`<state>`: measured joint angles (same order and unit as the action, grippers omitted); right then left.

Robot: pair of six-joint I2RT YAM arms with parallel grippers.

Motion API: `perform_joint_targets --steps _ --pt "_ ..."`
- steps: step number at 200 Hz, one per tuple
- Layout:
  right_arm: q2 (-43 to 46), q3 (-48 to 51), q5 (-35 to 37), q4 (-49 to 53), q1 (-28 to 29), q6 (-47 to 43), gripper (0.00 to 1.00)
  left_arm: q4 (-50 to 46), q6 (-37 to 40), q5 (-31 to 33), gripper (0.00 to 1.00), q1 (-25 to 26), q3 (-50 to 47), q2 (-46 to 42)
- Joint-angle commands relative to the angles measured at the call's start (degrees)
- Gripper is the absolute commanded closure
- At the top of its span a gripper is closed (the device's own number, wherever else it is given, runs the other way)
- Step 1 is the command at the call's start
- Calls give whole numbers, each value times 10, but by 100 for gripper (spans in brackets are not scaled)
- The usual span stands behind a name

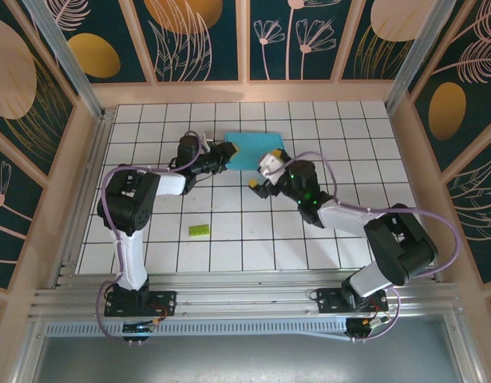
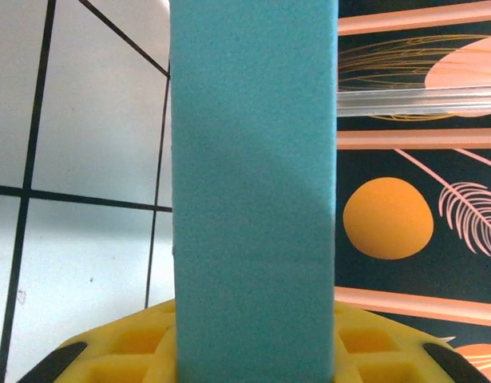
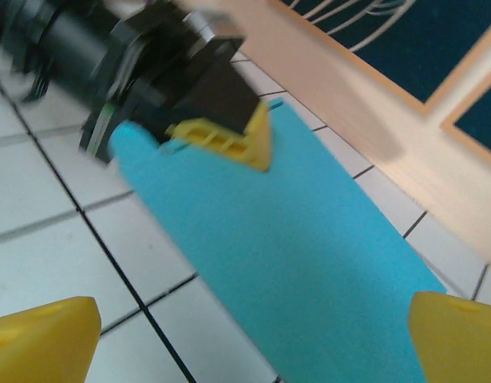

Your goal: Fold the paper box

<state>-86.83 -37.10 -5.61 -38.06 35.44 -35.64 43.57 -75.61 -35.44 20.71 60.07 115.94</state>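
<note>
paper box held above table, far centre | small piece near-left

Bare tiles around green piece, left gripper and right gripper flanking paper box

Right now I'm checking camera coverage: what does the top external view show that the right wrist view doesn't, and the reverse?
Top external: the small green piece on the tiles and both arms, bases to wrists. Right wrist: up close, the left gripper pinching the end of the blue paper box, a yellow finger on top, and the right gripper spread wide. Shared: that box held above white tiles, the left gripper at its end.
</note>
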Motion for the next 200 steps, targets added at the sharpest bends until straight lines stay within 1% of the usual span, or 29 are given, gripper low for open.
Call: perform_joint_targets --steps 1,16,36,47,61,84,100,118,130,142,149,182,200 --pt "-32 5 80 -94 9 -168 1 38 -47 11 71 6 -15 -38" --pt "-58 -4 94 -112 10 -207 1 38 -56 17 71 8 -24 -48" --pt "-95 -22 87 -115 11 -256 1 43 -71 26 71 9 -38 -59" --pt "-116 -36 87 -117 12 -266 1 44 -77 27 71 10 -40 -64" --pt "-150 -60 118 -138 15 -281 1 45 -80 26 71 11 -40 -69" --pt "-223 -85 180 -237 15 -342 1 43 -85 30 71 15 -60 -79" --pt "-258 -106 204 -276 13 -367 3 42 -90 32 71 17 -65 -83" --pt "-273 -120 204 -290 13 -372 11 54 -101 30 70 17 -71 -85" --pt "-274 -120 196 -292 12 -367 20 61 -105 32 70 17 -75 -90" --pt "-274 -117 190 -298 12 -358 33 61 -106 32 69 17 -76 -94" --pt "-274 -115 188 -299 12 -353 38 61 -106 32 68 17 -75 -96" --pt "-264 -112 184 -278 11 -346 50 59 -105 36 58 17 -67 -104" --pt "-249 -106 179 -256 10 -335 56 40 -82 37 56 17 -51 -111"
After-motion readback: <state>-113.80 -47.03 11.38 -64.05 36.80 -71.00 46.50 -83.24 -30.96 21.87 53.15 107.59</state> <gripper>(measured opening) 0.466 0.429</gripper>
